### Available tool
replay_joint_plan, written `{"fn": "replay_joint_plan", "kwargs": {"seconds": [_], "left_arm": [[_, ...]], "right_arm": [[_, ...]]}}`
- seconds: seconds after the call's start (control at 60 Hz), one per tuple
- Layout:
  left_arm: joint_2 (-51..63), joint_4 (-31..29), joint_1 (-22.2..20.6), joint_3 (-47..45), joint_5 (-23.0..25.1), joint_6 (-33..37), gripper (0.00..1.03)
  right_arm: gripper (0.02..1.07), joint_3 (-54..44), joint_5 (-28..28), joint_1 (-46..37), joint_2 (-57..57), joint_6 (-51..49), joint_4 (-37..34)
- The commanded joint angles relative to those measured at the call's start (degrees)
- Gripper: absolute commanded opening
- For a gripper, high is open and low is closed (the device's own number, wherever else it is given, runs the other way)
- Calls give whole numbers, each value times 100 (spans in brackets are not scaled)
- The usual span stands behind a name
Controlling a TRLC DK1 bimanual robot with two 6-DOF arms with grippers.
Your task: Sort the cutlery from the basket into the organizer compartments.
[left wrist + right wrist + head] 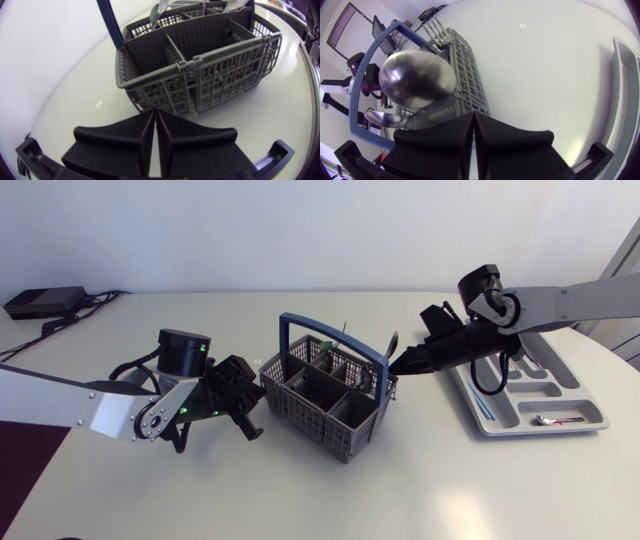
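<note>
The right gripper (400, 364) is shut on nothing beside a spoon (417, 80), at the rim of the grey basket (345, 430) on the side nearest the organizer (520, 392). The left gripper (154, 114) is pinched shut on nothing, low over the bench (450, 490) just beside the basket's opposite wall.

My left gripper (154, 114) and right gripper (473, 116) are matte black. The basket (325, 398) is dark grey lattice with a blue handle (340, 340). The spoon (417, 80) is shiny silver, the organizer (565, 395) pale grey, the table (450, 480) white.
</note>
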Motion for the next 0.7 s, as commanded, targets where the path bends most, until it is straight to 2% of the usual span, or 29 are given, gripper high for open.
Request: {"fn": "replay_joint_plan", "kwargs": {"seconds": [0.0,0.267,0.4,0.583,0.633,0.683], "left_arm": [[259,121,42,241,40,37,6],[778,130,235,847,40,2,6],[409,-90,394,777,40,37,10],[-1050,-845,534,329,461,64,27],[-1683,-1241,394,223,637,29,37],[-2043,-1531,130,215,655,-6,41]], "right_arm": [[8,-353,-199,182,-305,-76,-171],[8,-1012,-234,384,-973,-120,-180],[9,-1161,-129,182,-1272,-234,-259],[30,-1583,100,6,-1984,-383,-259],[35,-1671,161,-55,-2212,-436,-267],[42,-1732,214,-90,-2406,-497,-329]]}}
